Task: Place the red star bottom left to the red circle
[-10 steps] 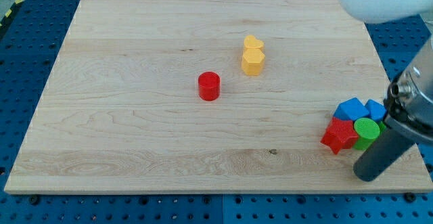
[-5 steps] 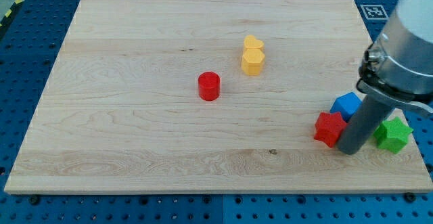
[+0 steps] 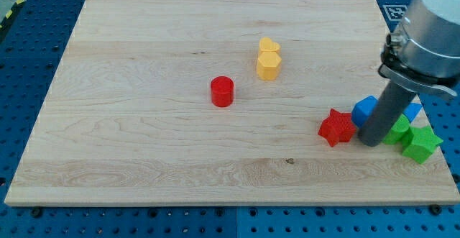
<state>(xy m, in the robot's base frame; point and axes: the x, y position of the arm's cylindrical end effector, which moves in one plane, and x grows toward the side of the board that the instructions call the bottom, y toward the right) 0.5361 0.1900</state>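
Note:
The red star (image 3: 336, 127) lies at the view's lower right of the wooden board (image 3: 144, 123). The red circle (image 3: 222, 91) stands near the board's middle, up and to the left of the star. My tip (image 3: 371, 141) is on the board just right of the red star, close to it or touching it. The rod hides part of the blocks behind it.
A blue block (image 3: 364, 109) sits just above my tip, and another blue block (image 3: 412, 111) shows right of the rod. A green block (image 3: 397, 131) and a green star (image 3: 421, 144) lie to the right. A yellow heart (image 3: 269, 46) and yellow hexagon (image 3: 268, 65) stand at upper centre.
The rod has moved up and left through the cluster. The red star slid left and slightly up. The green and blue blocks were spread apart at the right.

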